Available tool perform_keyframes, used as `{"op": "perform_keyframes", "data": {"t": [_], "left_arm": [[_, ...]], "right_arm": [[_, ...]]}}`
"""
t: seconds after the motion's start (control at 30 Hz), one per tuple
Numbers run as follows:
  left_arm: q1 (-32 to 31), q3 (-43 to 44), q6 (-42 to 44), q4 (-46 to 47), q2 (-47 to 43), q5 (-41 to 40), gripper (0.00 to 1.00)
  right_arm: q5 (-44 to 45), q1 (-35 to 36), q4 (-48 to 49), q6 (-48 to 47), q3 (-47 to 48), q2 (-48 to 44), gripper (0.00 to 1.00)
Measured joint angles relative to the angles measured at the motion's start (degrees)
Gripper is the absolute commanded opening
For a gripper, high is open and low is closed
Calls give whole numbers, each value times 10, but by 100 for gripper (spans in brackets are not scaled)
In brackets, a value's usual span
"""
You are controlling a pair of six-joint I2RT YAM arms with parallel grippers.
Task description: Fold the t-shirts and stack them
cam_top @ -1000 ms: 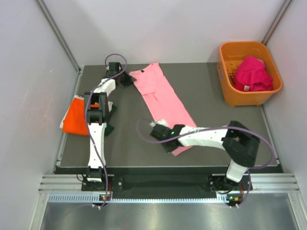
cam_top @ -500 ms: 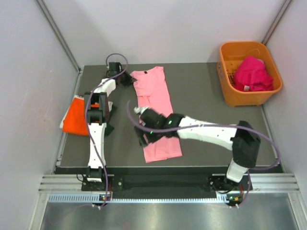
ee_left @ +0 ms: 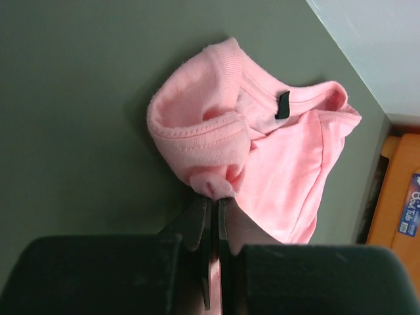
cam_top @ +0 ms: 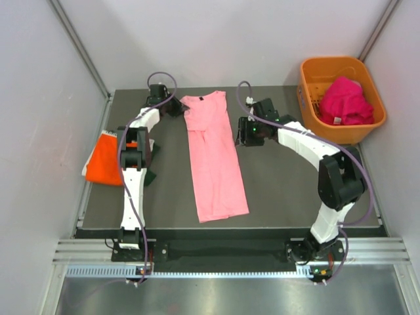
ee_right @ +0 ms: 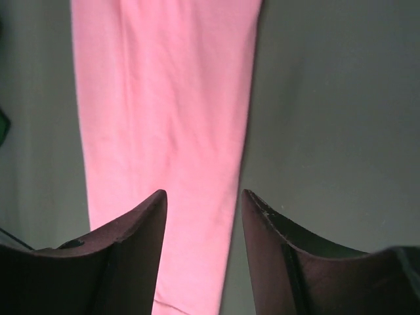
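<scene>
Lying pulled straight down the centre of the table (cam_top: 289,190), the pink t-shirt (cam_top: 213,161) looks ready for folding; the right claw (ee_right: 203,200), now parted and empty, has left its hem; the left claw (ee_left: 213,205) stays pinched on its collar end at upper left.

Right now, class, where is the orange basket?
In the top view, the orange basket sits at the far right corner of the table, holding magenta t-shirts.

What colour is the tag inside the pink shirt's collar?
The tag is black; the left wrist view shows it best.
</scene>
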Motion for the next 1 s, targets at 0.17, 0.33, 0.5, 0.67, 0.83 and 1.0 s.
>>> {"op": "perform_keyframes", "data": {"t": [0.17, 0.33, 0.5, 0.67, 0.83, 1.0], "left_arm": [[0, 30, 5, 8, 23, 14, 8], [0, 81, -2, 33, 55, 50, 54], [1, 35, -3, 59, 19, 64, 99], [13, -112, 6, 49, -84, 59, 99], [27, -280, 32, 2, -213, 31, 97], [7, -509, 50, -41, -416, -24, 95]], "right_arm": [[-29, -15, 28, -8, -60, 5, 52], [-45, -15, 45, -13, -137, 0, 52], [-55, -15, 63, -14, -200, -26, 52], [-66, -14, 83, -13, -262, -95, 51], [-68, -9, 82, -11, -334, -176, 53], [-63, 5, 70, 9, -383, -251, 50]]}}
